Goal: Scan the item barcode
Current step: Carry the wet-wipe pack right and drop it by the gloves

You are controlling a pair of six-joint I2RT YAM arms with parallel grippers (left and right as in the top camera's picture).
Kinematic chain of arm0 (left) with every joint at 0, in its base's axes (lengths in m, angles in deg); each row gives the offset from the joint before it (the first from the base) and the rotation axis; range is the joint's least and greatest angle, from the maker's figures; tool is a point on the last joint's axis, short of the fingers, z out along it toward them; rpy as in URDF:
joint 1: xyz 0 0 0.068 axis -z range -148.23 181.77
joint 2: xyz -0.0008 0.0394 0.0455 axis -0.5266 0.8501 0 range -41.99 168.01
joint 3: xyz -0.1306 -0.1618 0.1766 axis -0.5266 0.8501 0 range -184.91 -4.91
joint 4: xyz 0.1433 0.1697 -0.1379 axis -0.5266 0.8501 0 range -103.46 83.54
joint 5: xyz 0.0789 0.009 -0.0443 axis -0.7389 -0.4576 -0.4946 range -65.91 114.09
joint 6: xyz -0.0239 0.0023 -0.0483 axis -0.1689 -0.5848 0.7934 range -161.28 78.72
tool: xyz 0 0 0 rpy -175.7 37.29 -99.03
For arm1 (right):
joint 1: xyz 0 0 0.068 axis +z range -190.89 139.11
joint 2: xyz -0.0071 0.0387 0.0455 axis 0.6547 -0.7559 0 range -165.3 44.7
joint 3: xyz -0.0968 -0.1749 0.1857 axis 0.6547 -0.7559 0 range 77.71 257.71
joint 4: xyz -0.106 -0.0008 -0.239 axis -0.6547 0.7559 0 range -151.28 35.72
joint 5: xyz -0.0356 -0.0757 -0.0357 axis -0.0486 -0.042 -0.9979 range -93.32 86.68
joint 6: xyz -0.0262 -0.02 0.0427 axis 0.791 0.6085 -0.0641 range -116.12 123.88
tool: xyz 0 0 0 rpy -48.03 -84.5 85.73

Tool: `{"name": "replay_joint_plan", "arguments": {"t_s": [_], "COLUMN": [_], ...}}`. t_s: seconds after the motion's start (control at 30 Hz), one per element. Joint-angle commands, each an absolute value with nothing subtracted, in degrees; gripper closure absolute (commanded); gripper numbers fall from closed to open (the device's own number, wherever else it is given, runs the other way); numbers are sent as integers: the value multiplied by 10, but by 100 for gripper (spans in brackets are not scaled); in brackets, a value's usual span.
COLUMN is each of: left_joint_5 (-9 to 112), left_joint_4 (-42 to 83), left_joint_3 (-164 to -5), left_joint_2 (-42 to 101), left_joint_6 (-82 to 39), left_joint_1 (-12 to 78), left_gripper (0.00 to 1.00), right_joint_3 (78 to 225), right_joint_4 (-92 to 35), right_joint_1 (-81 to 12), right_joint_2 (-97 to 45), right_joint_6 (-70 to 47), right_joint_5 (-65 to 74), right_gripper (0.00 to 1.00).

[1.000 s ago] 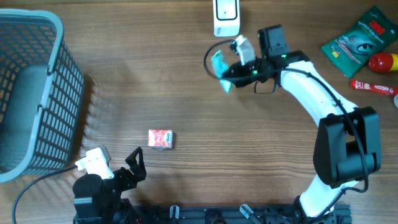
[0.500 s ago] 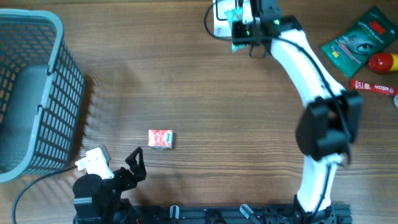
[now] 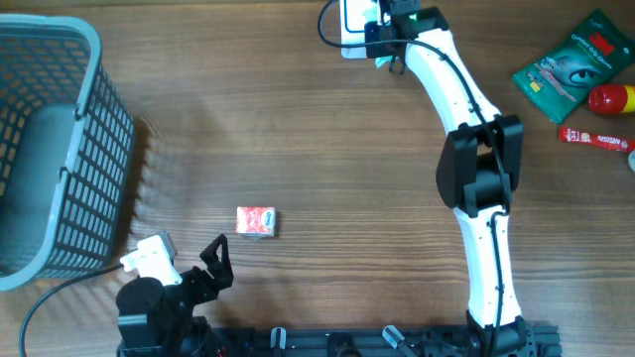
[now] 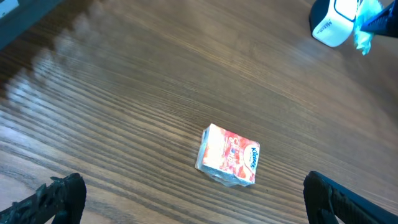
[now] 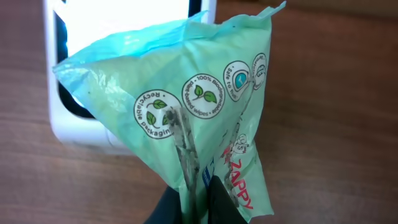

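A wood-grain table fills the room's working area, with a grey mesh basket at its left edge and a white barcode scanner standing at the far side. The right gripper is stretched out to that scanner, its jaws pinched tight on the bottom seam of a pale green wipes packet. From the wrist view the packet hangs right in front of the scanner's bright window, covering most of it, and whether they touch I cannot tell. The side I can see carries recycling badges and a brand name but no barcode, so the code is presumably on the face turned toward the window.

To do this well, I would hold the packet steady and square to the window, and turn it slightly if nothing registers. The film looks crumpled and could fold over the code, so keeping it flat matters.

The left gripper rests near the front edge, jaws spread wide and empty, with a small red carton lying just beyond it.
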State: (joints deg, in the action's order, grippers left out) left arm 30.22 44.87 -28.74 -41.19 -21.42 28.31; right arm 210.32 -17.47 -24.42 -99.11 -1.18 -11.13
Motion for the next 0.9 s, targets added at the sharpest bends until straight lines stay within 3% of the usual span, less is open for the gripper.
{"name": "replay_joint_plan", "arguments": {"t_s": [0.0, 0.13, 0.3, 0.5, 0.87], "left_joint_5": [309, 309, 309, 309, 309], "left_joint_4": [447, 447, 447, 447, 447], "left_joint_3": [-288, -288, -288, -288, -288], "left_joint_2": [-415, -415, -415, -415, -415], "left_joint_6": [-211, -211, -211, -211, -211], "left_joint_1": [285, 285, 285, 285, 285], "left_gripper": [0, 0, 0, 0, 0], "right_joint_3": [2126, 2147, 2171, 2155, 2124], "right_joint_4": [-183, -141, 15, 128, 153], "right_joint_1": [-219, -212, -237, -339, -576], "right_joint_2": [-997, -995, -977, -976, -976], "right_joint_6": [-3, 8, -47, -82, -160], "right_joint_5": [-128, -124, -209, -220, -213], "right_gripper": [96, 96, 96, 96, 96]}}
